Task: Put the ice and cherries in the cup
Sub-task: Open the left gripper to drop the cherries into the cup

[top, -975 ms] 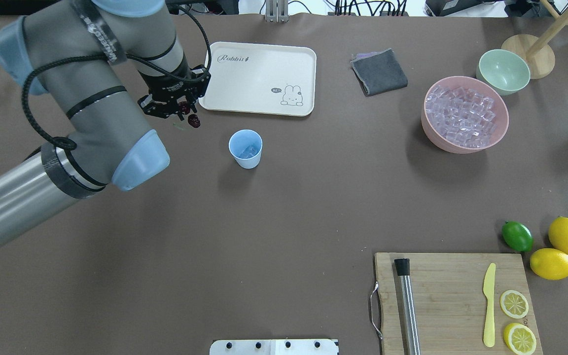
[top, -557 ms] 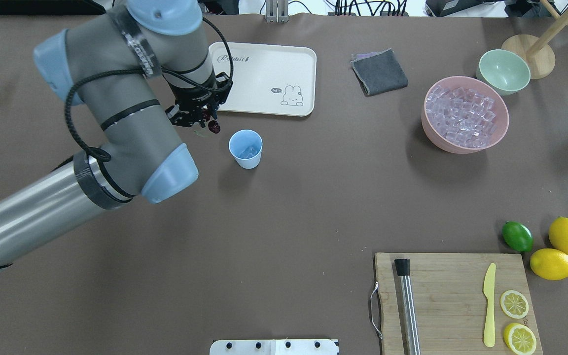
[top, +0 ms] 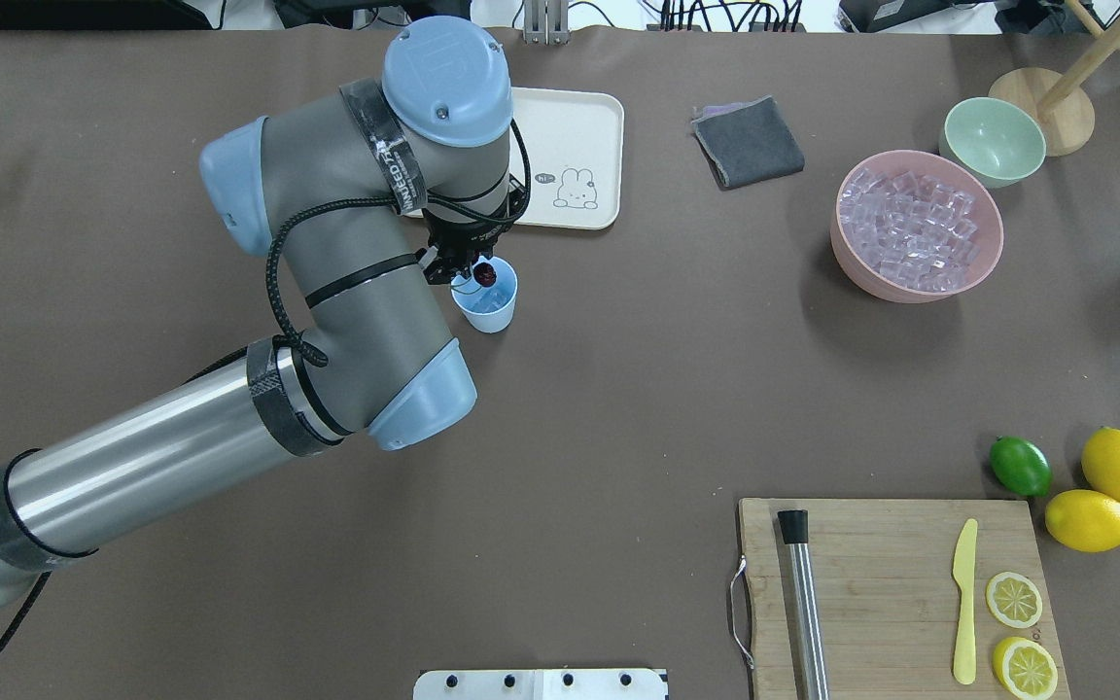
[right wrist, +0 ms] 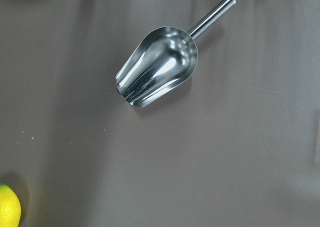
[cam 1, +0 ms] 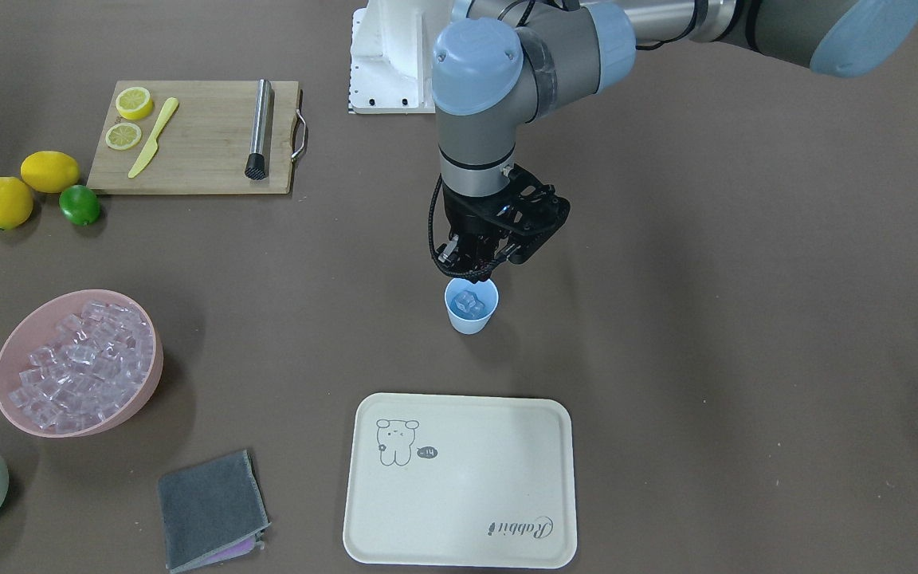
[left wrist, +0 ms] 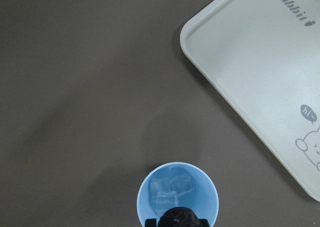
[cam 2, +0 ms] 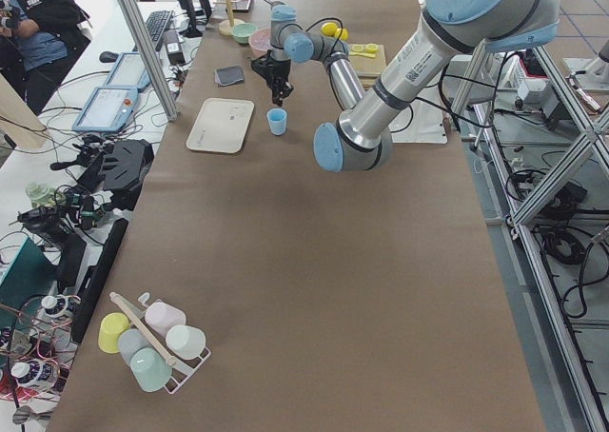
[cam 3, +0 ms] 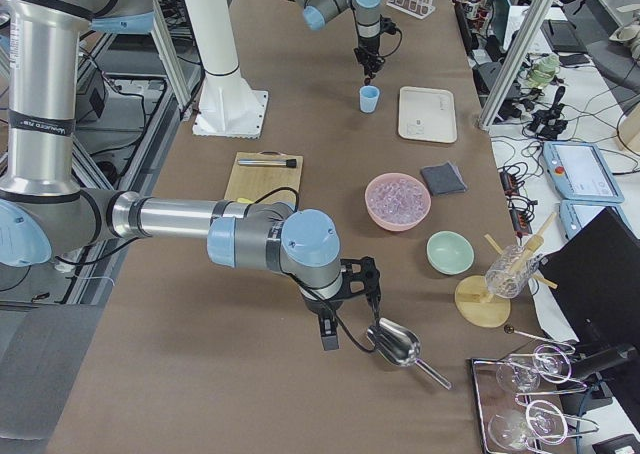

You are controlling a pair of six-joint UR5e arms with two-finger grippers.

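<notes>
The light-blue cup (top: pixel 494 309) stands on the brown table just in front of the cream tray. It holds a few clear ice cubes (left wrist: pixel 172 185), which also show in the front view (cam 1: pixel 468 303). My left gripper (top: pixel 470 268) hangs right above the cup's rim, opening on the dark cherries (top: pixel 486 275). One cherry (left wrist: pixel 177 218) dangles over the cup's mouth. More ice (top: pixel 913 226) fills the pink bowl (top: pixel 910 293). My right gripper (cam 3: pixel 345 319) shows only in the exterior right view, and it is open.
The cream tray (top: pixel 575 126) lies behind the cup, with a grey cloth (top: pixel 749 142) and a pale green bowl (top: pixel 993 141) further right. A metal scoop (right wrist: pixel 157 67) lies on the table under the right wrist. The cutting board (top: pixel 895 593), lime (top: pixel 1020 466) and lemons sit front right.
My left arm has swung right from beside the tray's left edge, carrying the cherries to a spot directly above the cup. Nothing else has moved.
</notes>
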